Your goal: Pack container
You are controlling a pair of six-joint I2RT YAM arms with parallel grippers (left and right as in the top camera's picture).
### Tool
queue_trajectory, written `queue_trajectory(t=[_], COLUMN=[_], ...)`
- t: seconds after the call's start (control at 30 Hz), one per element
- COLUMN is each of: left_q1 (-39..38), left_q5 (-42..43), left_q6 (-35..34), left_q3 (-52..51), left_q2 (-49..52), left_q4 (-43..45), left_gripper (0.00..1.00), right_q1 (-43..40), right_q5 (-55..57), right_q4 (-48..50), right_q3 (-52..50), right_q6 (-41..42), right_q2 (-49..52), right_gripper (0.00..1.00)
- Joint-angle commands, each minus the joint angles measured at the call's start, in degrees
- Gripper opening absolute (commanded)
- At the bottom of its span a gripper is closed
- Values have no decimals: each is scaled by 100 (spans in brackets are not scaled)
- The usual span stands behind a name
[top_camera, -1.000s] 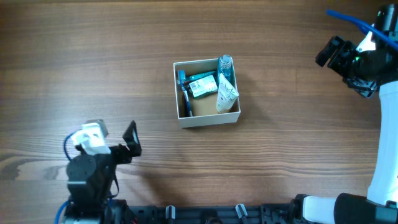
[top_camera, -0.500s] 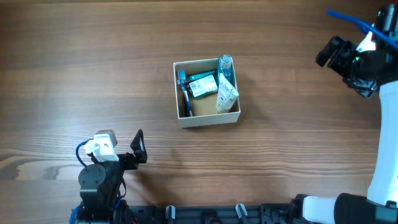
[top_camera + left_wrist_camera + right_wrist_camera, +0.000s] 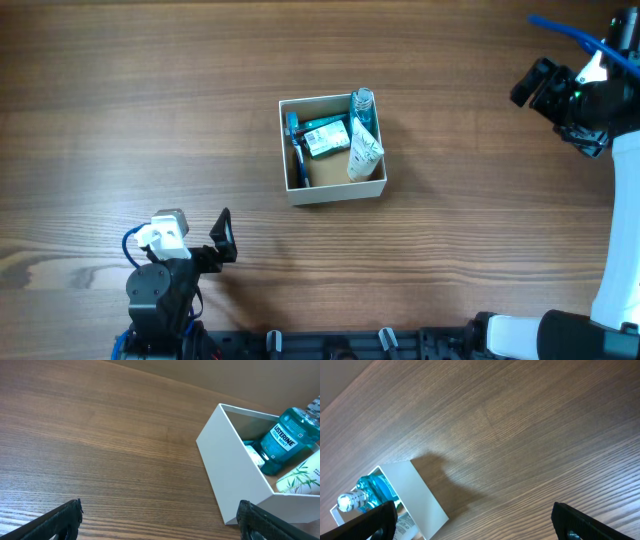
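Brown wood-grain table (image 3: 150, 100): fills every view. No loose toiletry seen on it from overhead, so packing reads as done or nearly so. Step in hand probably just parking both arms clear.

Small square white-walled open box, the container (image 3: 335, 193): centre of the overhead frame, a touch right of middle. Thin upright walls, no lid, tan cardboard floor showing at its lower middle. Looks light and likely to slide at a nudge, so best to route any arm travel high and wide of those walls.

Right gripper (image 3: 535, 85): upper right of the overhead frame, well apart from the box. Fingers spread wide, nothing held.

Left gripper (image 3: 220, 236): lower left of the overhead frame, well apart from the box. Fingers splayed toward both lower corners of its wrist view, empty.

Clear teal mouthwash bottle (image 3: 362, 112): along the box's right wall, cap toward the top edge. Lying or leaning, cannot tell.

White soft tube with green leaf print (image 3: 364, 152): just below the bottle, same side.

Teal-and-white flat packet (image 3: 325, 137): middle of the box.

Slim blue item (image 3: 294, 135): against the left wall, too small to identify.
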Motion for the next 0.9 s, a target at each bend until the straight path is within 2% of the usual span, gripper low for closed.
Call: queue_trajectory(t=[0.0, 0.13, 0.2, 0.27, 0.33, 0.4, 0.6, 0.77, 0.87], left_q1=[37, 37, 37, 37, 37, 37, 37, 35, 37], left_q5=[151, 151, 151, 151, 151, 151, 151, 151, 151], left_q6=[48, 48, 48, 48, 50, 50, 50, 50, 48], left_q3=[-63, -63, -63, -63, -63, -63, -63, -63, -63], left_q2=[-63, -63, -63, -63, -63, -63, -63, -63, -63], left_q4=[9, 9, 9, 11, 11, 11, 9, 11, 11], left_gripper=[100, 100, 100, 100, 100, 100, 100, 100, 100], right_q1=[-17, 35, 116, 234, 319, 319, 317, 319, 317], right_q5=[-11, 450, 431, 216, -129, -330, -352, -570, -699], right_q4=[22, 122, 522, 1104, 1714, 2273, 3674, 4013, 4030], right_q3=[17, -61, -350, -870, -1585, -2404, -5230, -7034, -7674], right_q6=[-15, -168, -723, -1650, -2461, -2855, -3171, -3174, -3174], right_q2=[9, -503, -1036, -1681, -2409, -3165, -5613, -7302, -7956], right_gripper=[100, 100, 100, 100, 100, 100, 100, 100, 100])
